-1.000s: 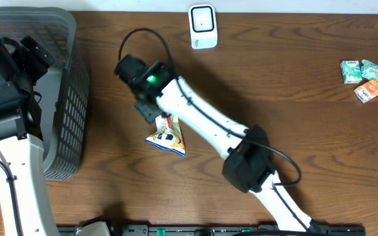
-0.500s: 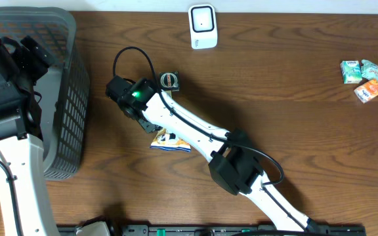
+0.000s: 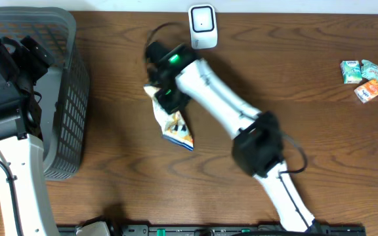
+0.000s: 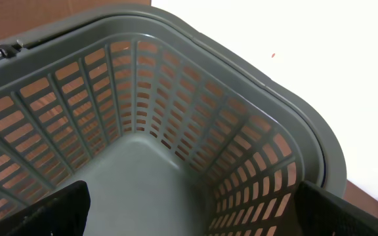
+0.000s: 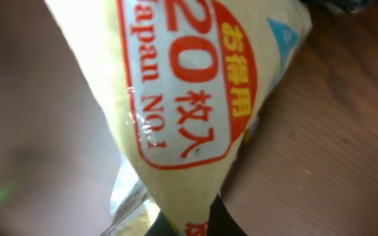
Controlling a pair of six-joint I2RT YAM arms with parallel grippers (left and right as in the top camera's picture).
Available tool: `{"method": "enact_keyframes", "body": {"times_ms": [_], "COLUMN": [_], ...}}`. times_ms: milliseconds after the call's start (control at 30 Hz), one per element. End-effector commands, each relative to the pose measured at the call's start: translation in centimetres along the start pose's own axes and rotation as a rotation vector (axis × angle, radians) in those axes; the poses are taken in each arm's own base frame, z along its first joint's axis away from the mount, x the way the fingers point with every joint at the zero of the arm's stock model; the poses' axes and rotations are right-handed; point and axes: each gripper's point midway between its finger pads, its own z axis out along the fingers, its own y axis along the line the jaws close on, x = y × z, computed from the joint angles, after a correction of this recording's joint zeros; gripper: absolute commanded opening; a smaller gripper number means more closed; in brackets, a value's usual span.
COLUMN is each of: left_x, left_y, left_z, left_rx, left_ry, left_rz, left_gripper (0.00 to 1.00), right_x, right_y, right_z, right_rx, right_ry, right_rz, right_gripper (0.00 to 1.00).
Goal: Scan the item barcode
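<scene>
One brown wooden desk (image 3: 307,131) carries everything. Largest on it is a grey slatted basket (image 3: 71,98) at the left edge. The left arm (image 3: 12,157) hangs over it, the left jaws spread wide above the basket's bare floor with nothing between them. The white right arm (image 3: 215,98) reaches across the middle, the right jaws pressed together on the upper end of a yellow snack bag (image 3: 176,128). The bag sits tilted, near the white scanner (image 3: 202,26) at the far edge; whether its lower end touches the desk I cannot tell. Red print with "20" fills the right wrist view. A few small packets (image 3: 367,77) lie close together at the far right.
</scene>
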Motion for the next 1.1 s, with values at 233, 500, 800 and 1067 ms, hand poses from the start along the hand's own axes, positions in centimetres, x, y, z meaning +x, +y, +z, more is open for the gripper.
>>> {"method": "enact_keyframes", "body": {"times_ms": [233, 500, 800, 1067], "left_x": [-0.7, -0.6, -0.6, -0.6], "left_y": [0.0, 0.0, 0.0, 0.0], "left_z": [-0.2, -0.2, -0.2, -0.2], "left_rx": [-0.001, -0.002, -0.002, -0.002], "left_ry": [-0.015, -0.014, -0.014, -0.014], "left_rz": [0.006, 0.006, 0.006, 0.006], "left_gripper": [0.98, 0.98, 0.98, 0.98], "right_x": [1.5, 4.7, 6.7, 5.1], "right_y": [0.8, -7.3, -14.8, -14.1], "right_z": [-5.7, 0.2, -2.0, -9.5], "right_rx": [-0.805, -0.747, -0.323, -0.051], "right_ry": [-0.103, -0.028, 0.023, -0.147], "right_rz": [-0.041, 0.231, 0.41, 0.35], "right_gripper": [0.01, 0.01, 0.01, 0.16]}}
